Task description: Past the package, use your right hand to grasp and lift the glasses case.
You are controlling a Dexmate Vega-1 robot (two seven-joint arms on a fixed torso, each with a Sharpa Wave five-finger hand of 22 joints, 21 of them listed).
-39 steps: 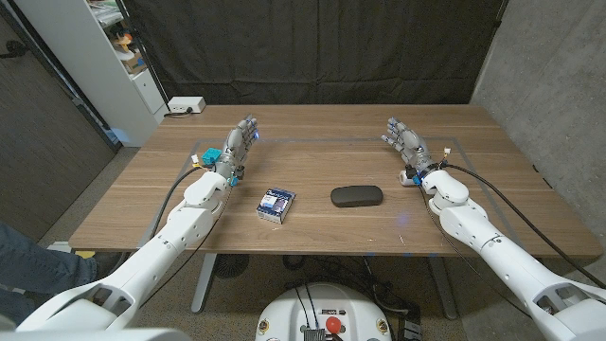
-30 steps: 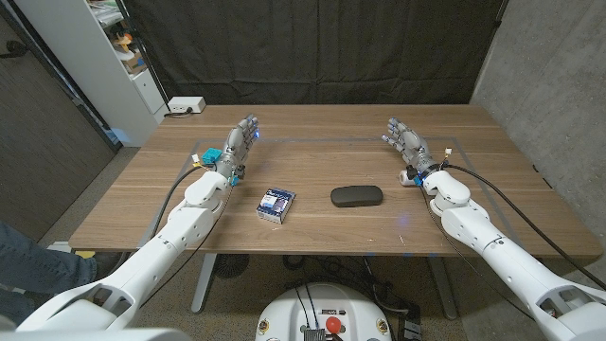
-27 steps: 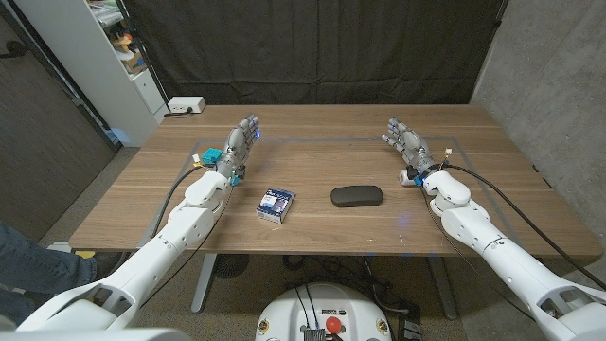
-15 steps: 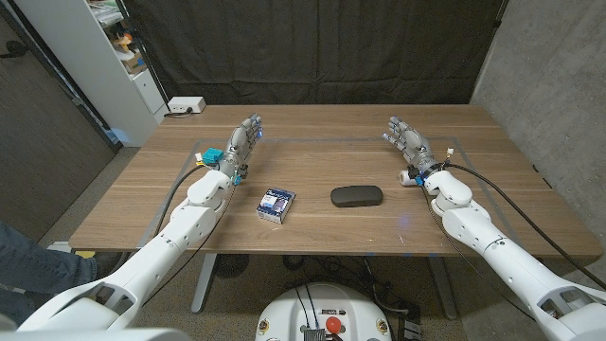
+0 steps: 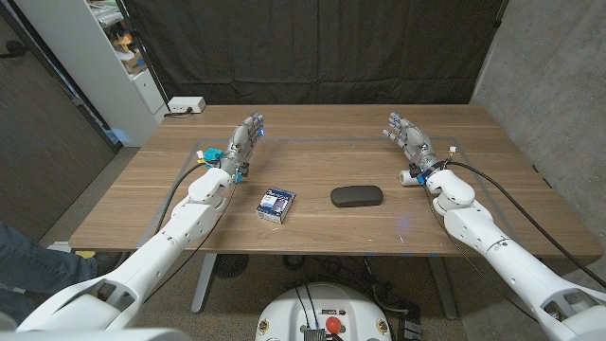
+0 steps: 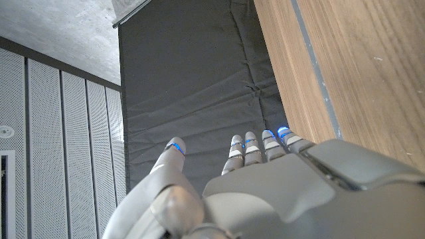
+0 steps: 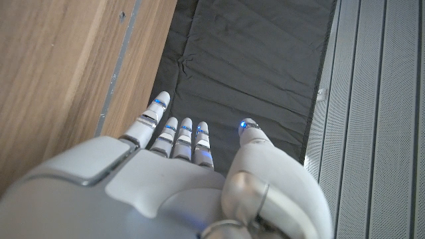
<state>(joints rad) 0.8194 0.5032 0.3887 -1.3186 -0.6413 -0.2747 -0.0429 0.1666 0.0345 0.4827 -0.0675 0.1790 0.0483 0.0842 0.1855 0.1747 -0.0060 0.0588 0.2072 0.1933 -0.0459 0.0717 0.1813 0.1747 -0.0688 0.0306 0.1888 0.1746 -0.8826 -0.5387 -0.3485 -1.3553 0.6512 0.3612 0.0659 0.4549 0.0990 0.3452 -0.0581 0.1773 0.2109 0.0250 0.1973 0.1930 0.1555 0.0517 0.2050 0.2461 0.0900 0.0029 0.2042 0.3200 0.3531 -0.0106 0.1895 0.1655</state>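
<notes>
Head view showed the dark oval glasses case (image 5: 356,196) lying crosswise, nearer the robot than the empty, spread fingers (image 5: 399,126) of the right hand (image 5: 409,140).

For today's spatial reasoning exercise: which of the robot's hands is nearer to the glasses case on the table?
Right. The right hand is open beyond the glasses case, off its right end. The left hand is farther off, beyond the package on the case's other side.
</notes>
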